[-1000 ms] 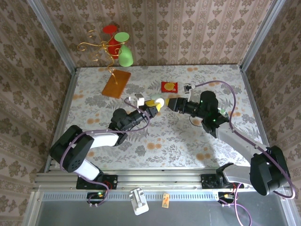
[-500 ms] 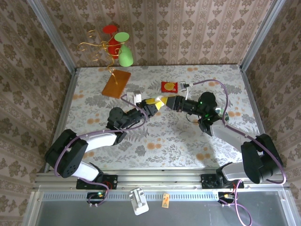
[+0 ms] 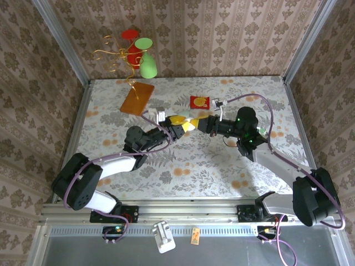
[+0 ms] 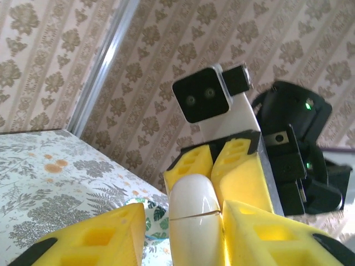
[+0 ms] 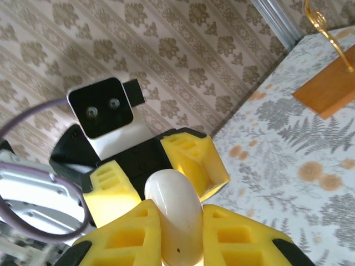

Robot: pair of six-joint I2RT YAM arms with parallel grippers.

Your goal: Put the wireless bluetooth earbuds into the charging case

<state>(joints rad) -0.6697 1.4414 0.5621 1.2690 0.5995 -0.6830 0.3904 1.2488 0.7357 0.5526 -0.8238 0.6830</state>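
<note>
Above the middle of the floral surface (image 3: 183, 166), your two arms meet nose to nose, and the white, pebble-shaped charging case (image 5: 175, 221) sits between their yellow fingers. Your right end effector (image 5: 178, 213) is clenched on it: in the right wrist view both of its fingers press flat against the case's sides. In the left wrist view you see the case standing on end, with its lid seam running across it.

Your left end effector (image 4: 183, 213) is released. One of its fingers lies against the case, while the other stands apart from it, with the patterned cloth showing through the gap.

From the top camera the case is a small pale spot where the two sets of fingers come together.

Behind them, toward the far wall, a red and yellow packet (image 3: 198, 102) lies flat on the surface. At the far left an orange board (image 3: 137, 98) carries a gold wire stand (image 3: 102, 54) with red and green pieces on it.
</note>
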